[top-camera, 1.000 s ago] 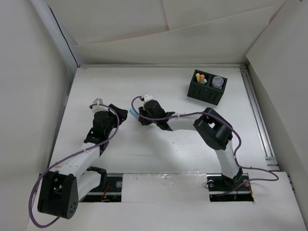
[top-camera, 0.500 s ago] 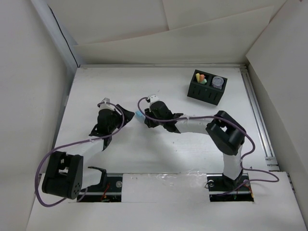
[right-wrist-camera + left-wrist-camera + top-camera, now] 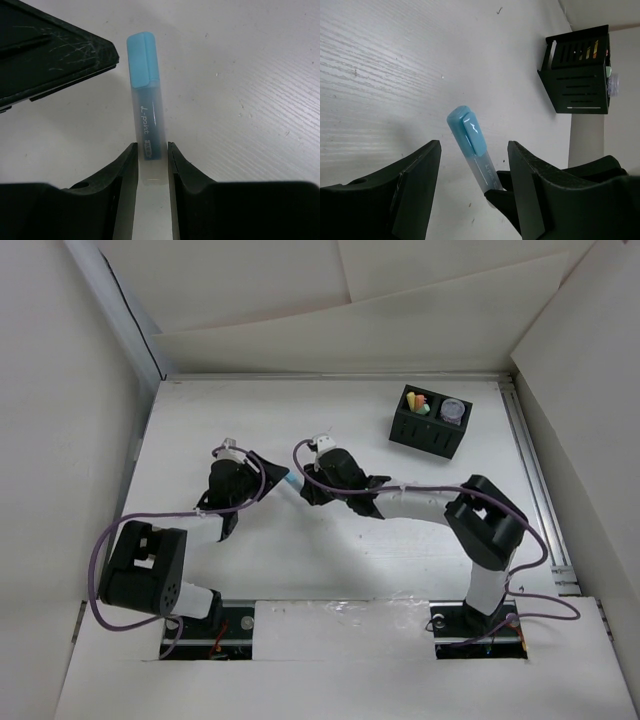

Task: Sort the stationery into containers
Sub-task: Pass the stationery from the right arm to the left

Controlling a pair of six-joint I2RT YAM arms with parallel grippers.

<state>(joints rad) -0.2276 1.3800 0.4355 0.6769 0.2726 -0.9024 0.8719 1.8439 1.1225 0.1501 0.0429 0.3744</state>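
Note:
My right gripper (image 3: pixel 305 490) is shut on the light blue marker (image 3: pixel 145 115), which points out from its jaws with the blue cap forward. In the top view the marker (image 3: pixel 290 483) is held between the two grippers, mid-table. My left gripper (image 3: pixel 268 480) is open, its fingers (image 3: pixel 415 185) either side of the marker (image 3: pixel 472 145) without touching it. The black two-compartment box (image 3: pixel 432 422) stands at the far right; it holds yellow, orange and green markers in one side and a roll in the other. It also shows in the left wrist view (image 3: pixel 580 70).
White walls close in the table on the left, back and right. A metal rail (image 3: pixel 535 480) runs along the right edge. Purple cables loop off both arms.
Both arms have shifted right. My left gripper has closed in on the blue marker's cap end, which my right gripper still holds.

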